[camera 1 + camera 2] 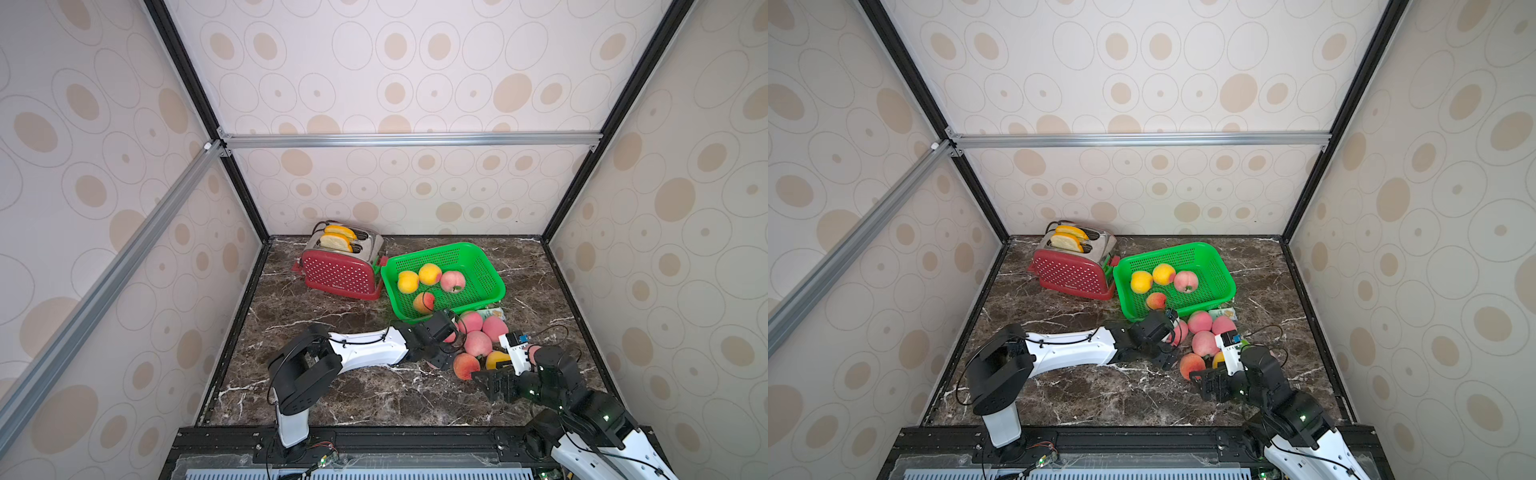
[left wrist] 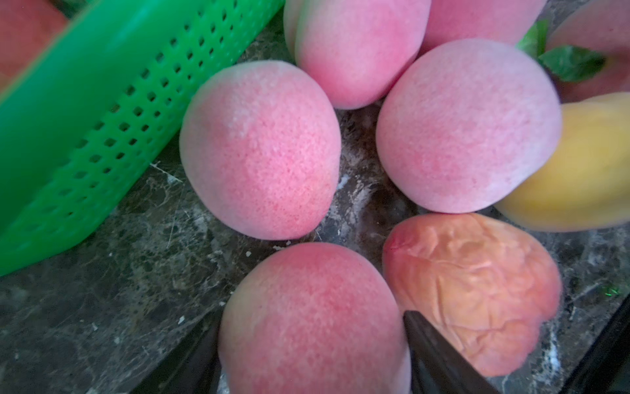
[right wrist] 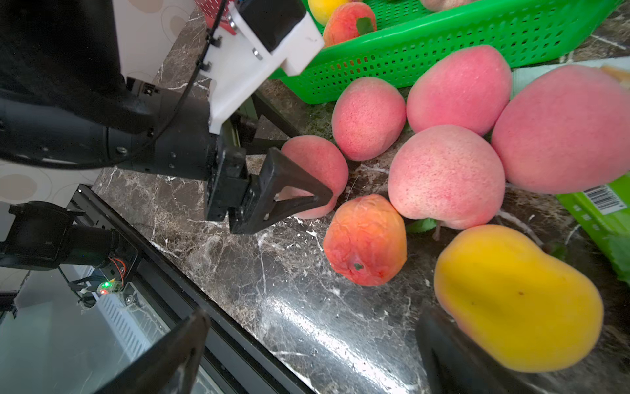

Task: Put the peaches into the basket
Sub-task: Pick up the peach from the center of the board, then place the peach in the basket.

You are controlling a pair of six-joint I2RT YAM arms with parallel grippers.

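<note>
within left pincer (image 3: 308,169), pink peach (image 3: 320,155)

Tabletop (image 1: 332,395): toaster (image 1: 338,274), basket (image 1: 484,272), peaches (image 1: 478,343), perhaps packet (image 3: 591,218)

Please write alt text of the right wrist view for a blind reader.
The left gripper grips a pink round peach on the dark marble table, beside other loose peaches and a bright green perforated plastic basket.
</note>
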